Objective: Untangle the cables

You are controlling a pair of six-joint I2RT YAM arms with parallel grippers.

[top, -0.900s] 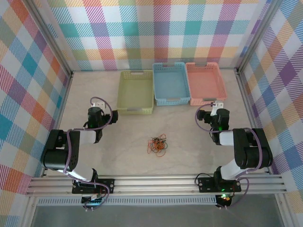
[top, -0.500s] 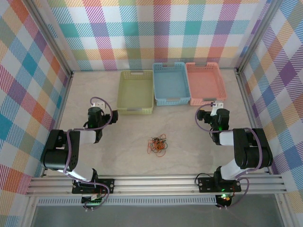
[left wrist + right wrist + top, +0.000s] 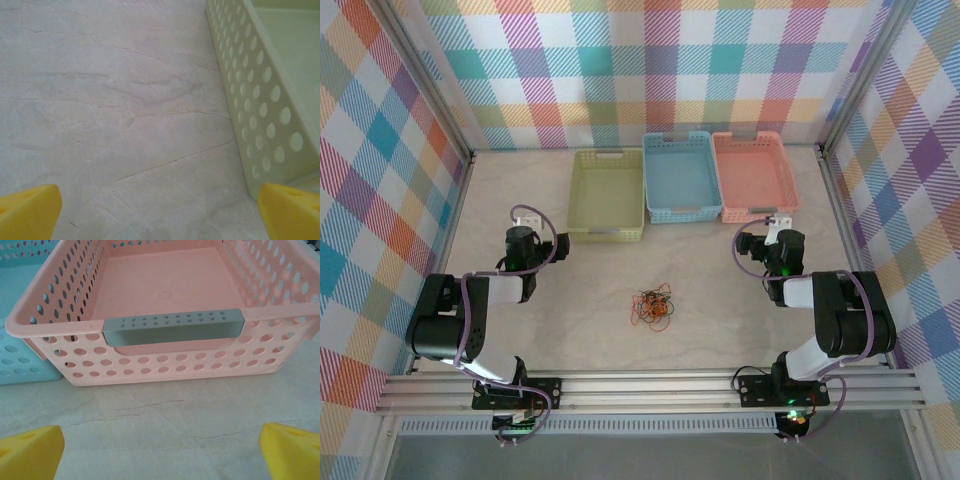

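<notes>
The cables (image 3: 654, 306) lie in one small tangled heap of orange-red, dark green and black cords on the table's middle, between the two arms. My left gripper (image 3: 527, 217) rests far to the heap's left, beside the green basket, and is open with bare table between its yellow fingertips (image 3: 30, 210). My right gripper (image 3: 778, 222) sits far to the heap's right, just in front of the pink basket, also open and holding nothing; its yellow fingertips (image 3: 290, 450) frame bare table.
Three perforated baskets stand in a row at the back: green (image 3: 606, 232), blue (image 3: 682, 212) and pink (image 3: 756, 207). The pink basket (image 3: 170, 360) has a grey handle facing my right gripper. The green basket's wall (image 3: 260, 100) is close on my left gripper's right.
</notes>
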